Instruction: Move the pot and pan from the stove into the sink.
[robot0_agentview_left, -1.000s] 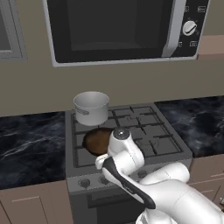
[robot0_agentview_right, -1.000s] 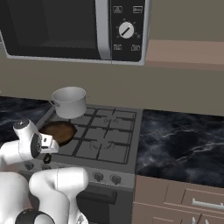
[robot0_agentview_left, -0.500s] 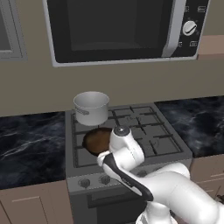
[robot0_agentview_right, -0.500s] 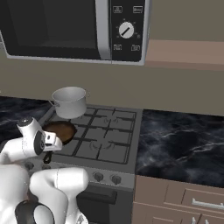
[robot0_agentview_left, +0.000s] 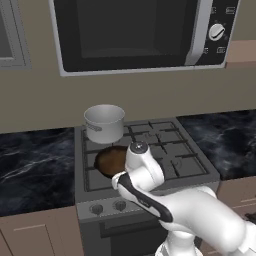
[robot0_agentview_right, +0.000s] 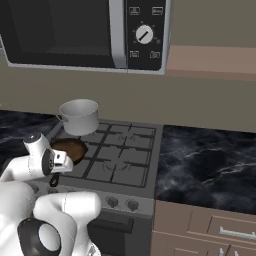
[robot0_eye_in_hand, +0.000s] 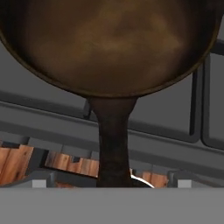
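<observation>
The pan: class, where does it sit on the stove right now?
In both base views the pan lies on the stove's front-left grate, just in front of the pot. In the hand view its handle points toward the stove's front edge.

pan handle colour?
Dark brown, matching the pan; its handle shows best in the hand view.

You are looking at flat, even rendered light with no strong source showing. The pot (robot0_agentview_left: 104, 122) is catching a soft sheen on its steel wall and casting only a faint shadow on the stove (robot0_agentview_left: 170, 150). In the hand view, the pan (robot0_eye_in_hand: 109, 43) is showing blurry, mottled brown texture, darkening toward its rim.
</observation>
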